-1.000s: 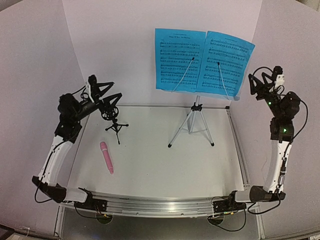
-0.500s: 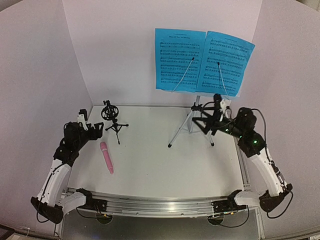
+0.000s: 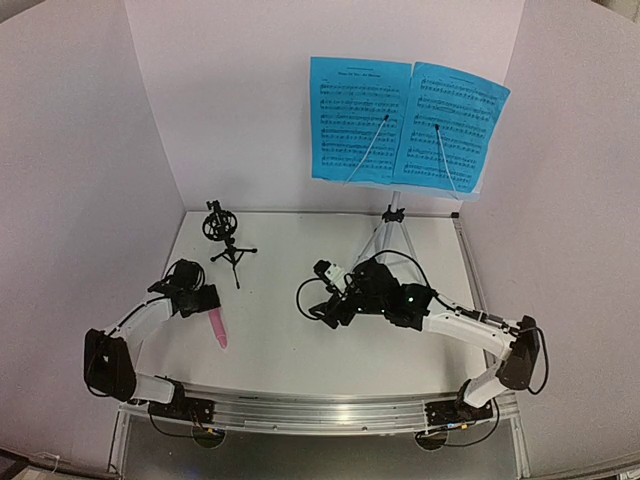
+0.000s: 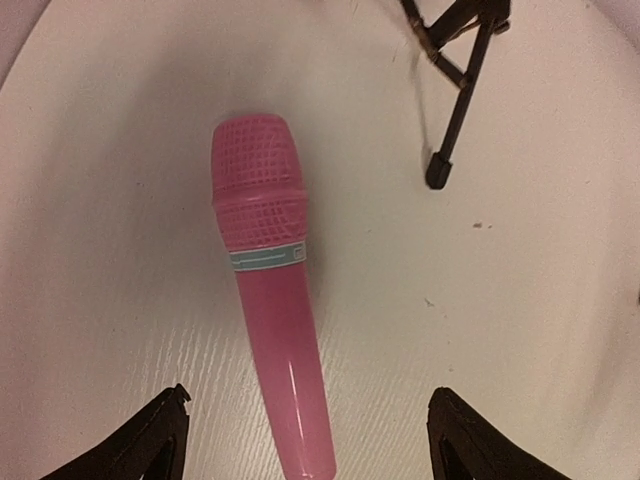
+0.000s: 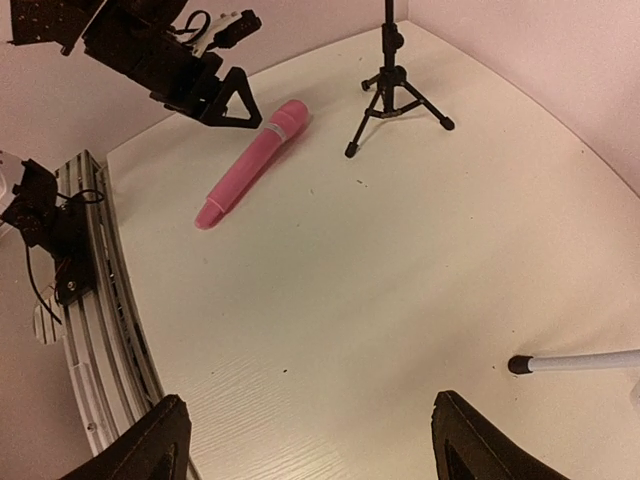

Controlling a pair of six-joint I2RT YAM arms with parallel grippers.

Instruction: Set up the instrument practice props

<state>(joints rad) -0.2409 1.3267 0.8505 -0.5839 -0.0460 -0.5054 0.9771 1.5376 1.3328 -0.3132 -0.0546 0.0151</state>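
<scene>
The pink microphone (image 3: 218,331) lies flat on the table at the left. In the left wrist view it (image 4: 268,320) points head away, its handle end between my open left gripper's (image 4: 308,420) fingers, which hover above it without touching. From above, the left gripper (image 3: 203,302) covers the microphone's head. The small black tripod mic holder (image 3: 224,236) stands empty behind it. The music stand's silver tripod (image 3: 385,238) stands at the back, and two blue sheet-music pages (image 3: 360,120) rest on its desk. My right gripper (image 5: 310,425) is open and empty over mid-table.
A metal rail (image 3: 320,410) runs along the table's near edge and also shows in the right wrist view (image 5: 100,300). White walls (image 3: 240,90) close in the back and sides. One rubber-tipped stand leg (image 5: 575,362) lies close to the right gripper's right.
My left arm has swung down from beside the mic holder to just over the pink microphone. My right arm has swung from the far right to mid-table, in front of the stand.
</scene>
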